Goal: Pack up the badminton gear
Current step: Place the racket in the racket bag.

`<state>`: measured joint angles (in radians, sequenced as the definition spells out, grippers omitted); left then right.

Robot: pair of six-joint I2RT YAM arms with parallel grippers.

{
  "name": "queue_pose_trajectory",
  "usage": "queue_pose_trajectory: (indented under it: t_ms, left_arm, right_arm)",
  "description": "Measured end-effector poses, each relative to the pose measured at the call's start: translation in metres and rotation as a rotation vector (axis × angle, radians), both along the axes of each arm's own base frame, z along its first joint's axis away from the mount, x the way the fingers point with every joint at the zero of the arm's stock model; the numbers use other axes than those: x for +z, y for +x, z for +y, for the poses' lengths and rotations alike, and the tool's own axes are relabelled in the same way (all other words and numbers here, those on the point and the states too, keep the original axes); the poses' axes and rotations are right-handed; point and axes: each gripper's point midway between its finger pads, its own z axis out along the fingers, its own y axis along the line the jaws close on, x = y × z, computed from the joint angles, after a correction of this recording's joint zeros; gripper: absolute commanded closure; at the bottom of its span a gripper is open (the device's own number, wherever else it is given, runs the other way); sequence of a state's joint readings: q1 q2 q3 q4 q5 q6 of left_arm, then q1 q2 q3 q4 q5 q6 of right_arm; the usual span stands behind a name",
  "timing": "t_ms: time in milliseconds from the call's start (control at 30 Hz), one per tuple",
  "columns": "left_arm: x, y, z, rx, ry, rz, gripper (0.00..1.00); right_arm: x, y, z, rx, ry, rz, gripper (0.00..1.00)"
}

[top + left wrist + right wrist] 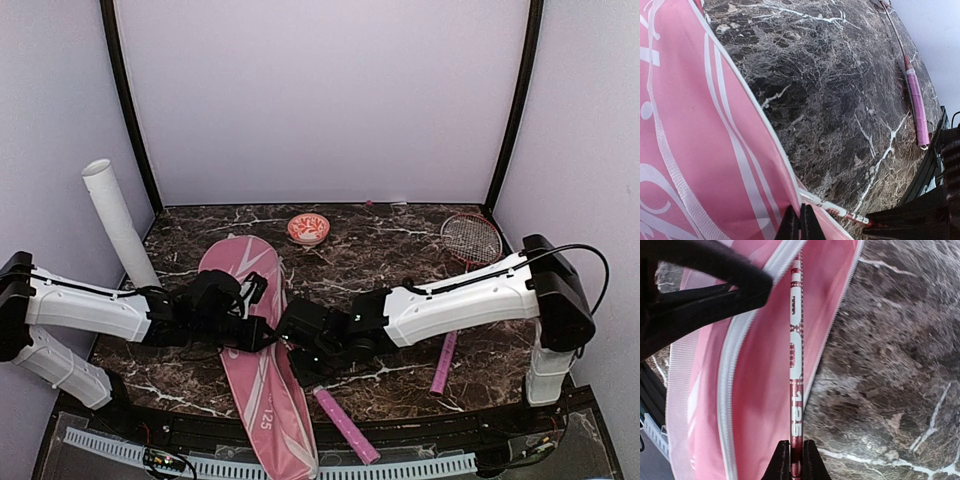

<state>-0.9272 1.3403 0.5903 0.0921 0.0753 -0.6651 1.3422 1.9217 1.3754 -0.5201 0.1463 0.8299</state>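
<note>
The right gripper is seen clenched on the thin red shaft of a racket, which runs straight ahead of its fingertips into the unzipped mouth of the pink cover. The racket's pink handle trails out behind the gripper. Just to that gripper's left, the left gripper is pinched shut on the cover's zippered edge, and the upper flap appears to be lifted so that the opening gapes. The cover is judged soft and limp, likely to sag or fold the moment its edge is let go, so it is best taken at the firmer zipper seam, as here. The racket is judged light and stiff along its length, though the shaft is slim and glossy and could twist or slip in a narrow grip; the wrapped handle would offer a surer hold. A second racket is laid on the marble table well out to the right gripper's right, and a white tube is propped far to the left gripper's left. A small patterned bowl is set ahead of both grippers. No shuttlecocks can be made out.
</note>
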Motion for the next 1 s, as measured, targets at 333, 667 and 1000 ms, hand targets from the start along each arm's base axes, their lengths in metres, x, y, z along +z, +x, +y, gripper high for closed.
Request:
queue_pose_trajectory:
  t_ms: [333, 667, 1000]
  left_arm:
    - [-0.010, -0.006, -0.024, -0.157, -0.010, -0.006, 1.00]
    - [-0.009, -0.017, -0.040, -0.322, -0.056, -0.024, 1.00]
    - [-0.013, -0.018, -0.038, -0.333, -0.039, -0.019, 1.00]
  right_arm:
    - [-0.001, -0.014, -0.029, 0.094, 0.008, -0.047, 1.00]
    - [-0.007, -0.019, -0.030, 0.122, 0.023, -0.051, 1.00]
    - [-0.023, -0.003, -0.008, 0.004, 0.050, -0.023, 0.87]
